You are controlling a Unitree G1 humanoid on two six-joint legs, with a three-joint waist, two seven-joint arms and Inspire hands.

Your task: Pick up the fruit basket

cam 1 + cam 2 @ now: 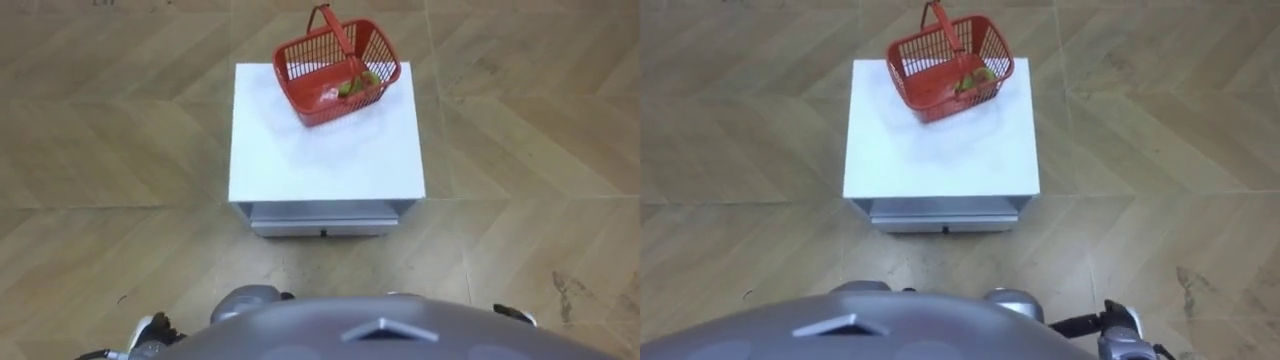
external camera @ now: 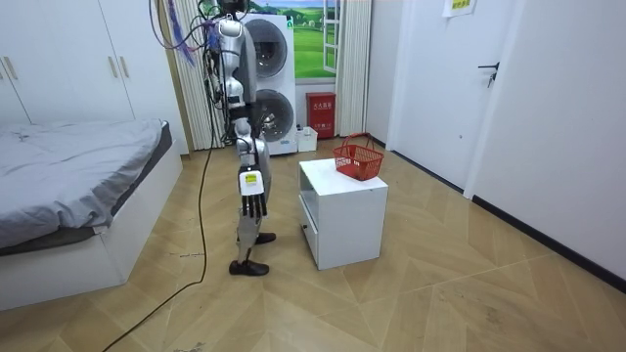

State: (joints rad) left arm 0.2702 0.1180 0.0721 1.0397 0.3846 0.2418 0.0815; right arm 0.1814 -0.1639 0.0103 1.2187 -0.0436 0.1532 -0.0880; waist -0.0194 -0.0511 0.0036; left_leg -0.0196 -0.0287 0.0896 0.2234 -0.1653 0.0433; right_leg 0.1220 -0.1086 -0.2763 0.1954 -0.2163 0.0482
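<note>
A red wire fruit basket (image 1: 335, 68) stands on the far right corner of a white bedside cabinet (image 1: 320, 150), its handle (image 1: 331, 27) raised. Green and yellow fruit (image 1: 357, 84) lies inside it. In the room view the basket (image 2: 358, 161) sits on the cabinet's (image 2: 342, 210) far end, and I stand a short step from the cabinet's other side, facing it. My right hand (image 2: 253, 203) hangs at my side with straight fingers, holding nothing. Part of my left hand (image 1: 150, 332) shows low at my side, well short of the cabinet.
The cabinet has a drawer (image 1: 322, 226) on the side facing me. Wooden floor surrounds it. A bed (image 2: 68, 196) lies behind me, stacked washing machines (image 2: 269, 83) stand at the back wall, and a white door (image 2: 440, 88) is beyond the cabinet.
</note>
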